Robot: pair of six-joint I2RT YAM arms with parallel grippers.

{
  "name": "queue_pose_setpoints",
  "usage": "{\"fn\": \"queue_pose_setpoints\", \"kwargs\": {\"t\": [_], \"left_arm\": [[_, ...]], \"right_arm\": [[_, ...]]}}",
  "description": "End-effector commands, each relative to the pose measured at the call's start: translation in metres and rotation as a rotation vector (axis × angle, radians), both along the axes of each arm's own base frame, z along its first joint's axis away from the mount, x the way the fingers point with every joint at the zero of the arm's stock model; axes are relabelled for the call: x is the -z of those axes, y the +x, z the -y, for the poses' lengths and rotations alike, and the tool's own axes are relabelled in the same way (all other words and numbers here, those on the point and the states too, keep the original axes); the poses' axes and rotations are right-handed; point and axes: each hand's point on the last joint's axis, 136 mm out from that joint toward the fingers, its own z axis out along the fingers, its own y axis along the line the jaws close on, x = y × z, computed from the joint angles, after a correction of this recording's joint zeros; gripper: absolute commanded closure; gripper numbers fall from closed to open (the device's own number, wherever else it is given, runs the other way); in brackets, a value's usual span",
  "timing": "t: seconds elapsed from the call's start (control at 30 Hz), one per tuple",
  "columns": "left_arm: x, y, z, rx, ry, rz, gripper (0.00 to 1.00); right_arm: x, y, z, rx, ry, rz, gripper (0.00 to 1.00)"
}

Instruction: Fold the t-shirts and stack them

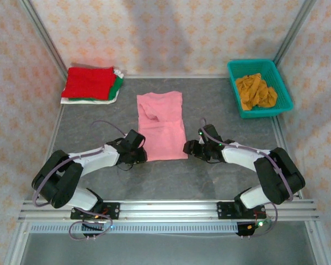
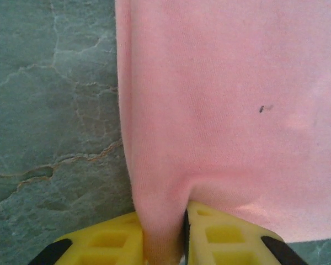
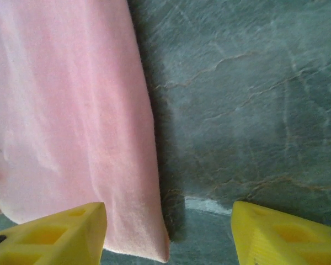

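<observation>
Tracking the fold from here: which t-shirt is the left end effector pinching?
The pink t-shirt, alone mid-table, its near corner in the left end effector; red, green and white t-shirts lie stacked far-left, the mustard one in the basket.

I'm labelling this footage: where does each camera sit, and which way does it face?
Top external: above and behind the robot, facing down and forward over the table; the left arm and right arm show whole.
Left wrist: on the left arm, looking along the left gripper, which pinches the pink t-shirt at its near corner.
Right wrist: on the right arm, looking past the open right gripper at the shirt's right edge.
Shared: all three see the pink t-shirt on the grey table.
</observation>
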Motion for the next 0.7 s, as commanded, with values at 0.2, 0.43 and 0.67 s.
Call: {"fn": "queue_pose_setpoints", "kwargs": {"t": [0.2, 0.43, 0.67], "left_arm": [[-0.002, 0.003, -0.009, -0.003, 0.059, 0.032, 0.83], [0.001, 0.001, -0.011, -0.01, 0.058, 0.032, 0.88], [0.001, 0.0, -0.011, -0.015, 0.049, 0.039, 0.91]], "right_arm": [[0.002, -0.006, -0.034, -0.081, 0.047, -0.031, 0.43], [-0.001, -0.015, -0.047, -0.073, 0.103, -0.044, 0.52], [-0.006, -0.025, -0.056, -0.079, 0.104, -0.046, 0.52]]}}
